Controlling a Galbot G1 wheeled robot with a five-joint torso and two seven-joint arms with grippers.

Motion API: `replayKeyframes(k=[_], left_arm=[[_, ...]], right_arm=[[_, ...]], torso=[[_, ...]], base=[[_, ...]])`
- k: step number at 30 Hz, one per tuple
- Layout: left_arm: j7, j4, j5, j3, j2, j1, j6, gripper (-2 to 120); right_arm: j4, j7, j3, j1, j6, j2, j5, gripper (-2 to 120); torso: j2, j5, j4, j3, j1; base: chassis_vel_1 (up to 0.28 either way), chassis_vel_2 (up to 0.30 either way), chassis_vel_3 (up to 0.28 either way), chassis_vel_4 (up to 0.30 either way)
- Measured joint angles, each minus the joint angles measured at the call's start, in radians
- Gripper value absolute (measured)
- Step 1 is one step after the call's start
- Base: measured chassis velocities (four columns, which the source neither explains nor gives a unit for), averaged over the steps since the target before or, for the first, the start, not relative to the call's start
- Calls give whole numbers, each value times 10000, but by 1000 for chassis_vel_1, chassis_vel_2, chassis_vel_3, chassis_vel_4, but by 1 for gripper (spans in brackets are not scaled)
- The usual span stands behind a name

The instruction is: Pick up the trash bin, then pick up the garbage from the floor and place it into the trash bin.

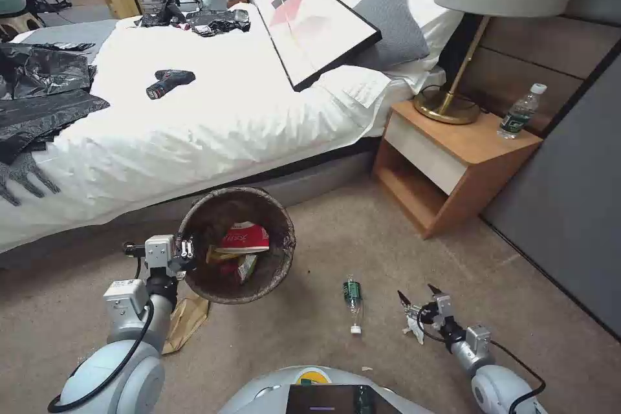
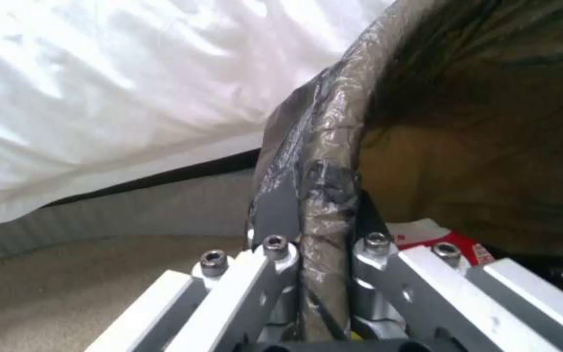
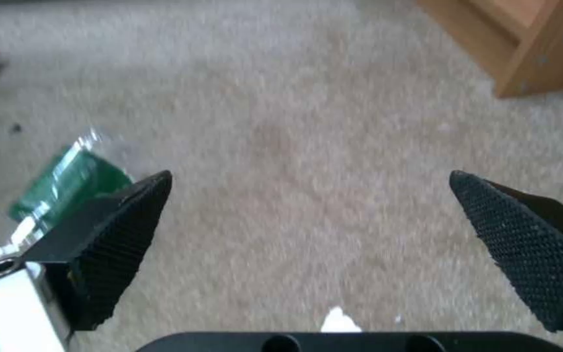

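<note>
Trash bin (image 1: 259,275) hangs tilted above the carpet beside the bed (image 1: 213,116), its bag-covered rim clamped in the left gripper (image 1: 187,250). Right gripper (image 1: 417,294) hovers, jaws wide, near the green-labelled bottle (image 1: 351,294) on the floor.

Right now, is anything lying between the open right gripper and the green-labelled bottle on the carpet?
Nothing visible. The right gripper hangs open over bare carpet, and the bottle lies just to its left. A white scrap lies under the gripper, not between them.
</note>
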Motion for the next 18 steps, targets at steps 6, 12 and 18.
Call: replayKeyframes(k=[6,12,18], left_arm=[[12,64,3,26,7,-16,1,3],[25,107,3,29,14,-34,4,3],[33,150,3,50,10,-66,4,3]], right_arm=[[-793,-37,-255,302,135,51,-242,100],[-1061,-78,-359,315,166,27,-265,100],[-1552,-152,-536,378,179,18,-218,100]], torso=[[0,1,1,0,0],[0,0,0,0,1],[0,0,1,0,0]], base=[[0,0,0,0],[0,0,0,0],[0,0,0,0]])
